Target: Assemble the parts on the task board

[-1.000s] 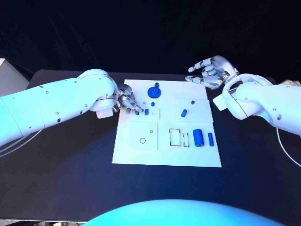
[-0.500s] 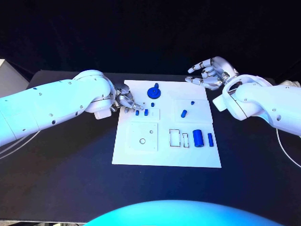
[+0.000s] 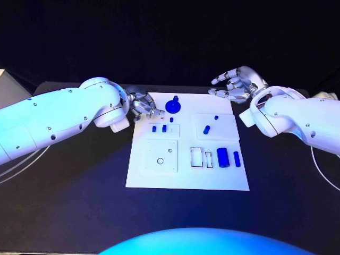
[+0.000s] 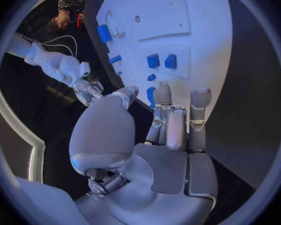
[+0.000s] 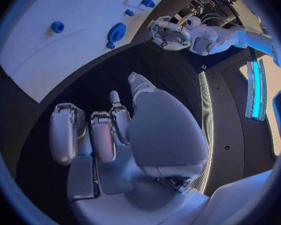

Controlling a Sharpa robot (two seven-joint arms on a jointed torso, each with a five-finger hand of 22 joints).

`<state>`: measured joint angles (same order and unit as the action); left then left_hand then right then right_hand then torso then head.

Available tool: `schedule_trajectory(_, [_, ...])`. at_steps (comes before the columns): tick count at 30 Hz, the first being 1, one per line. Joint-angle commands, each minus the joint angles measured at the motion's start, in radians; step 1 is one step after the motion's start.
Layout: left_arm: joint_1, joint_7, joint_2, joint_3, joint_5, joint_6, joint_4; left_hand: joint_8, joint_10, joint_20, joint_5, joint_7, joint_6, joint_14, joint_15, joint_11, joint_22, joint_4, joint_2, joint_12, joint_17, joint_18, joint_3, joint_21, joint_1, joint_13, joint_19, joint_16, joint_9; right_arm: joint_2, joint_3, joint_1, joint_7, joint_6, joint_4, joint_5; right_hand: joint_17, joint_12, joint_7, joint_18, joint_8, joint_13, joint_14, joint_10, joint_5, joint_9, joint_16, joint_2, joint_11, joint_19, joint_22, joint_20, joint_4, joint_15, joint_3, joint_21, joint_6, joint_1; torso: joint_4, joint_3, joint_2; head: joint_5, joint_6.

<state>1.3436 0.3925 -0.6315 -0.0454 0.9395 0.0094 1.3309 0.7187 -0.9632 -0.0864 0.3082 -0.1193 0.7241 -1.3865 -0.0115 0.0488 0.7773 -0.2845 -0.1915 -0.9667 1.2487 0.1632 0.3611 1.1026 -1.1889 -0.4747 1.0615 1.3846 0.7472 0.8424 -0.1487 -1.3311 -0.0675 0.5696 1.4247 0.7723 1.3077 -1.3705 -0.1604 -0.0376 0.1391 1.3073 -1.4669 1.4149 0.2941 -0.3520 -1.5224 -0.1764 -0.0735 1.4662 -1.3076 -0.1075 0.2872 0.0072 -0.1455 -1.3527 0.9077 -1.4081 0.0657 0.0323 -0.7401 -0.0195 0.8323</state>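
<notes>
Black counter (image 3: pixel 62 212) carries the white task board (image 3: pixel 189 175) at its middle in the head view. Blue parts sit on the board: a round disc (image 3: pixel 175 108) at the far edge, two small pegs (image 3: pixel 159 128) left of centre, one peg (image 3: pixel 206 129) to the right, and a cylinder (image 3: pixel 223 156) near the right edge. The left hand (image 3: pixel 145 104) hovers at the board's far left corner, fingers apart, holding nothing. The right hand (image 3: pixel 235 85) hangs past the far right corner, fingers loosely spread and empty.

Left wrist view: the left hand (image 4: pixel 172 130) is extended above the board (image 4: pixel 197 15), empty.

Right wrist view: the right hand (image 5: pixel 109 130) is open over the counter beside the board (image 5: pixel 47 60).
</notes>
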Motion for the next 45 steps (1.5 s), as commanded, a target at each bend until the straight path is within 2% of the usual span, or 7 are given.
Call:
schedule_trajectory(1, [-0.001,-0.233,0.007,-0.001,-0.020,-0.099,0.010,-0.026,0.085,-0.020,-0.002,-0.022,-0.043,0.148,0.021,0.023,-0.110,0.007,-0.008,0.026,-0.169,0.017,0.037,-0.102,-0.086,0.018,-0.096,-0.126,-0.032,0.001,0.000,0.001,-0.013,-0.010,-0.001,0.003,0.163,0.003,-0.001,-0.017,0.005,0.111,-0.077,-0.006,0.001,-0.001,0.006,0.000,-0.002,0.011,-0.084,0.009,0.000,-0.009,-0.006,0.006,-0.005,0.008,0.0004,0.0004,-0.001,-0.003,-0.007])
schedule_trajectory(4, [-0.009,-0.336,0.016,-0.006,0.038,-0.172,0.014,-0.078,0.171,-0.047,-0.006,-0.059,-0.070,0.345,0.053,0.057,-0.141,0.051,-0.024,0.063,-0.366,0.015,0.109,-0.164,-0.202,0.052,-0.140,-0.265,-0.098,0.002,0.000,0.001,-0.016,-0.009,-0.002,0.001,0.158,0.010,-0.001,-0.020,0.005,0.106,-0.076,-0.012,0.002,-0.002,0.009,0.001,-0.002,0.006,-0.075,0.009,0.000,-0.009,-0.007,0.018,-0.006,0.010,0.0008,0.0007,-0.001,-0.005,-0.012])
schedule_trajectory(8, [-0.028,-0.414,0.031,-0.011,0.140,-0.264,0.005,-0.122,0.259,-0.070,-0.011,-0.085,-0.094,0.459,0.082,0.089,-0.150,0.109,-0.042,0.148,-0.427,0.016,0.169,-0.194,-0.270,0.120,-0.190,-0.316,-0.163,0.000,0.000,0.001,-0.022,-0.007,-0.005,-0.003,0.134,0.081,0.000,-0.027,0.008,0.052,-0.069,-0.066,0.003,-0.002,0.023,0.001,-0.001,-0.006,-0.053,0.009,-0.001,-0.010,-0.013,0.048,-0.009,0.008,0.0007,0.0001,0.000,-0.005,-0.016])
schedule_trajectory(14, [-0.043,-0.455,0.062,-0.033,0.284,-0.283,-0.034,-0.155,0.273,-0.080,-0.021,-0.075,-0.084,0.439,0.084,0.091,-0.115,0.139,-0.069,0.165,-0.451,0.019,0.156,-0.143,-0.248,0.165,-0.185,-0.247,-0.237,-0.003,0.000,0.001,-0.033,-0.007,-0.009,-0.018,-0.003,0.326,0.004,-0.065,0.020,-0.151,-0.025,-0.203,0.004,-0.008,0.131,-0.009,0.006,-0.075,0.099,0.017,-0.001,-0.017,-0.050,0.251,-0.021,0.007,-0.0003,0.0010,-0.001,-0.009,-0.021])
schedule_trajectory(20, [-0.047,-0.446,0.094,-0.047,0.391,-0.252,-0.068,-0.167,0.291,-0.084,-0.029,-0.057,-0.076,0.440,0.086,0.091,-0.119,0.133,-0.082,0.165,-0.469,0.021,0.124,-0.150,-0.227,0.181,-0.183,-0.217,-0.271,-0.005,0.000,0.001,-0.040,-0.005,-0.011,-0.026,-0.017,0.385,0.005,-0.069,0.024,-0.205,-0.022,-0.230,0.006,-0.010,0.147,-0.010,0.006,-0.078,0.122,0.018,-0.001,-0.019,-0.064,0.283,-0.025,0.009,-0.0008,0.0005,-0.001,-0.013,-0.026])
schedule_trajectory(28, [-0.048,-0.400,0.118,-0.051,0.473,-0.175,-0.097,-0.204,0.264,-0.080,-0.028,-0.038,-0.012,0.391,0.080,0.085,-0.104,0.140,-0.081,0.176,-0.472,0.021,0.111,-0.120,-0.235,0.225,-0.150,-0.123,-0.339,-0.007,0.000,0.001,-0.042,-0.005,-0.011,-0.029,-0.020,0.420,0.005,-0.069,0.026,-0.238,-0.022,-0.248,0.006,-0.010,0.153,-0.012,0.007,-0.077,0.129,0.019,-0.001,-0.020,-0.070,0.292,-0.026,0.010,-0.0016,-0.0013,-0.002,-0.015,-0.026])
schedule_trajectory(45, [-0.049,-0.355,0.165,-0.055,0.502,-0.101,-0.146,-0.233,0.218,-0.075,-0.026,-0.034,0.046,0.331,0.073,0.077,-0.088,0.138,-0.076,0.198,-0.441,0.021,0.118,-0.094,-0.234,0.263,-0.136,-0.053,-0.379,-0.009,0.000,0.001,-0.044,-0.005,-0.010,-0.030,-0.044,0.568,0.007,-0.075,0.033,-0.381,-0.016,-0.314,0.007,-0.014,0.182,-0.021,0.009,-0.080,0.165,0.022,-0.001,-0.022,-0.093,0.343,-0.030,0.016,-0.0017,-0.0005,-0.003,-0.018,-0.022])
